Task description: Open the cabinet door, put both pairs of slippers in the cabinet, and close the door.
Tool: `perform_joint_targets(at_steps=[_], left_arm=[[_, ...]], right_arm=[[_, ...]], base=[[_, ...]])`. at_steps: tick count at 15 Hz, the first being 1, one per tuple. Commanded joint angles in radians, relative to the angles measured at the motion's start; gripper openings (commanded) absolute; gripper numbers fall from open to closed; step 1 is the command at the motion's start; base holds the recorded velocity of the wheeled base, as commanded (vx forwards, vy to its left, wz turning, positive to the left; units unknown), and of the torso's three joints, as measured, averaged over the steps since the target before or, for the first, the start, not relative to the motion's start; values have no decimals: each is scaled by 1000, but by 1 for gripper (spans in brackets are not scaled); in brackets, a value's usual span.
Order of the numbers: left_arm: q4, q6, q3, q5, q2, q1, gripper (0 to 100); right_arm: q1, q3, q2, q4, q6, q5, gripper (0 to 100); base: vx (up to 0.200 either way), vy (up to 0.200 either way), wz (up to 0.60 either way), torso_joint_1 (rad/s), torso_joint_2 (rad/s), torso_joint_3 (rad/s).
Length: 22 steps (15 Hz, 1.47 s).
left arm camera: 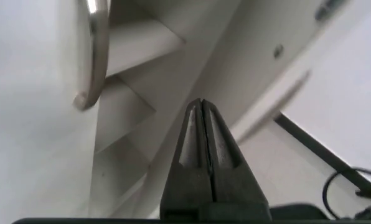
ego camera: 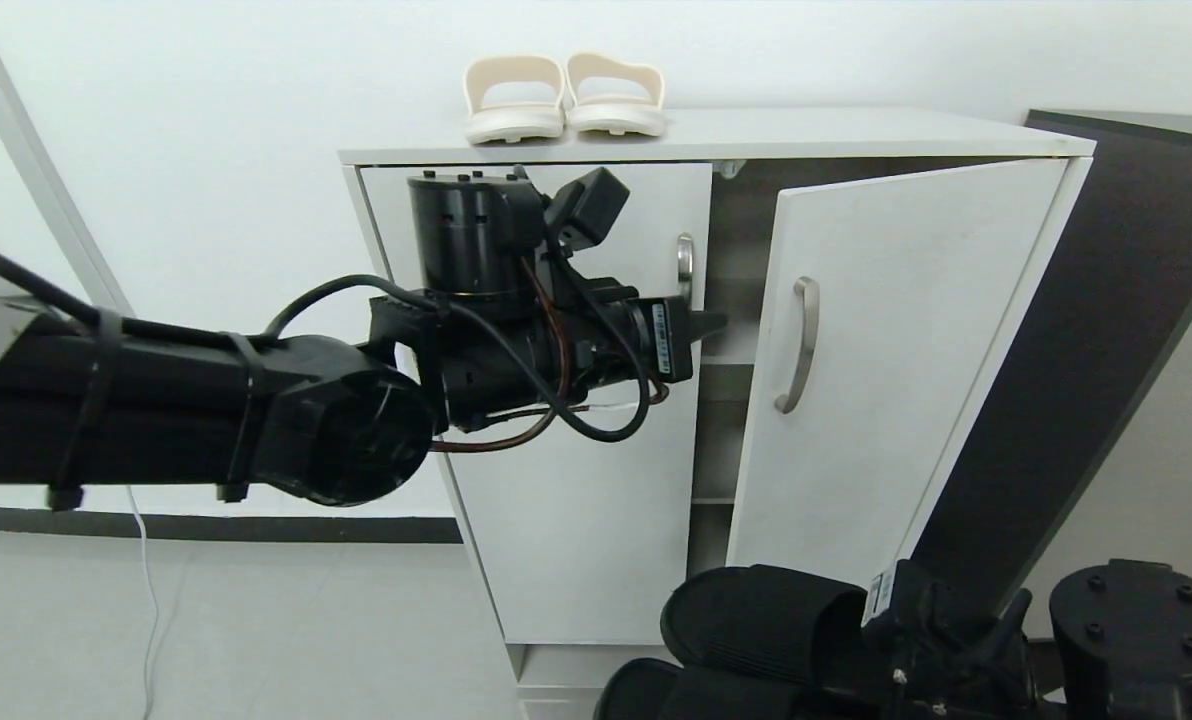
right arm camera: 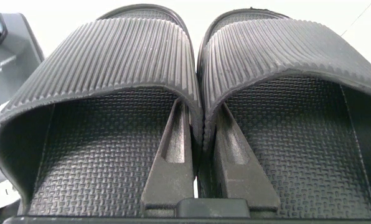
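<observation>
While the cabinet (ego camera: 856,135) stands with its right door (ego camera: 886,380) swung partly open and its left door (ego camera: 576,520) flat shut, I can see pale shelves (ego camera: 726,355) in the dark gap between the two.

The black slippers (ego camera: 756,620) sit low in my head view, in front of the open door's lower corner. They are carried side by side by the right gripper (right arm camera: 201,106). From that wrist I see one finger (right arm camera: 173,143) inside each slipper, and the pair clenches the two inner strap walls together between them.

The cream slippers (ego camera: 564,97) rest as a pair on the cabinet top, above the left door, near the wall and touching each other.

My left gripper (ego camera: 711,322) hangs in front of the left door at handle height. Its jaws are pressed tight together with nothing between them, and its tip is at the door's free edge, pointing toward the gap. The left door's metal handle (ego camera: 685,265) is just above and beside that tip, and I cannot tell whether they touch. From the left wrist the same handle (left arm camera: 97,56) curves close by the closed fingers (left arm camera: 192,134).

The right door's handle (ego camera: 804,345) is apart from both grippers.

A dark panel (ego camera: 1106,350) stands against the cabinet's right side. A thin white cable (ego camera: 146,600) trails down the wall and over the floor at left.
</observation>
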Motion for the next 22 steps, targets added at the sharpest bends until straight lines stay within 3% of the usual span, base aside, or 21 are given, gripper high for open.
perform_joint_targets(at_steps=[1, 3, 7, 13, 15, 18, 20, 22], left_arm=[[0, -7, -73, -1, 92, 3, 0], [0, -14, -127, 0, 143, 1, 0], [-3, -68, -165, 16, 178, -13, 0], [-126, -70, -119, 75, 172, -166, 0], [-135, -66, -114, 89, 170, -181, 0], [-137, -65, -111, 94, 176, -141, 0], [-154, -65, -111, 129, 164, -94, 0], [-157, -65, -58, 233, 80, -13, 0]], right_arm=[[7, 6, 9, -2, -6, 0, 0], [9, 12, 19, -2, -39, 3, 0], [27, 26, 20, 0, -41, 3, 0], [52, 38, 28, -4, -41, 3, 0], [52, 38, 29, -4, -41, 3, 0], [50, 37, 31, -7, -39, 1, 0], [38, 26, 37, -8, -33, 0, 0], [-34, -32, 52, -11, -26, -43, 0]], base=[[0, 0, 0, 0, 0, 0], [0, 0, 0, 0, 0, 0], [-100, 0, 0, 2, 2, 4], [-200, 0, 0, 5, 3, 2], [-100, 0, 0, 4, 1, 4], [0, 0, 0, 0, 0, 0], [0, 0, 0, 0, 0, 0], [0, 0, 0, 0, 0, 0]])
